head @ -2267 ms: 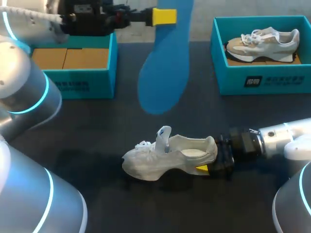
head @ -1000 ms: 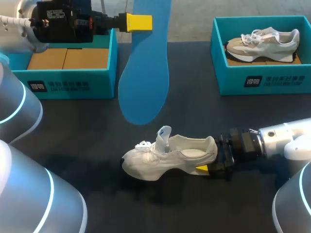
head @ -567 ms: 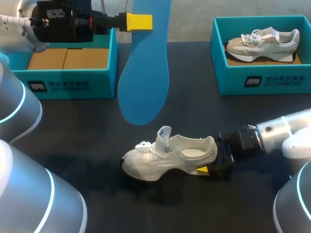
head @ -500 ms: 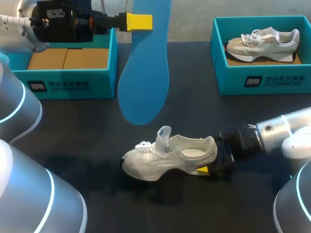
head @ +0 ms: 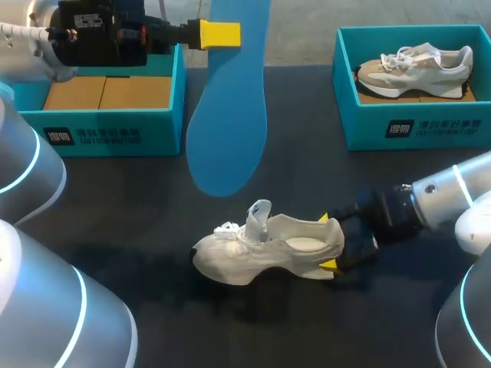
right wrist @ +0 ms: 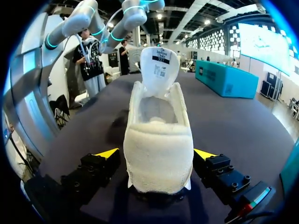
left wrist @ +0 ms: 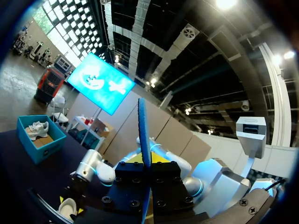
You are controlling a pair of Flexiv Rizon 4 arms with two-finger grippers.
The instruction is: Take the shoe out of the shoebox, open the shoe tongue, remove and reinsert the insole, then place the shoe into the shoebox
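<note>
Looking down from the head view and finding the white shoe [head: 265, 249] sitting on its sole on the desk [head: 115, 207], near the middle. Toe pointing toward the left edge, tongue [head: 258, 215] standing up. Reaching in from the right edge with the right arm [head: 449, 203], right jaws spread around the heel.

Turning to the right wrist view for what the head view is hiding: yellow tips [right wrist: 108, 153] standing one on each side of the heel, both just clear of the white shoe [right wrist: 159, 144], gripping nothing. Seeing straight into the shoe's opening there too, with the tongue [right wrist: 159, 63] rising at its far end.

Holding the blue insole [head: 229, 115] up over the far-left part of the desk with the left arm [head: 19, 165], broad end hanging down, off the surface. Getting from the left wrist view the grip that the head view is only hinting at: blue insole [left wrist: 143, 140] running edge-on between the two black fingers [left wrist: 133, 175], left jaws closed flat on it from both sides. Catching in that same view the white shoe [left wrist: 67, 209] far below, with the right arm [left wrist: 91, 170] beside it.

Noting two teal boxes along the far edge: the left shoebox [head: 115, 126] at the far-left corner, showing only a cardboard floor, and the right shoebox [head: 414, 126] at the far-right corner, carrying a beige shoe [head: 418, 69]. Reading the desk surface as dark and matte.
</note>
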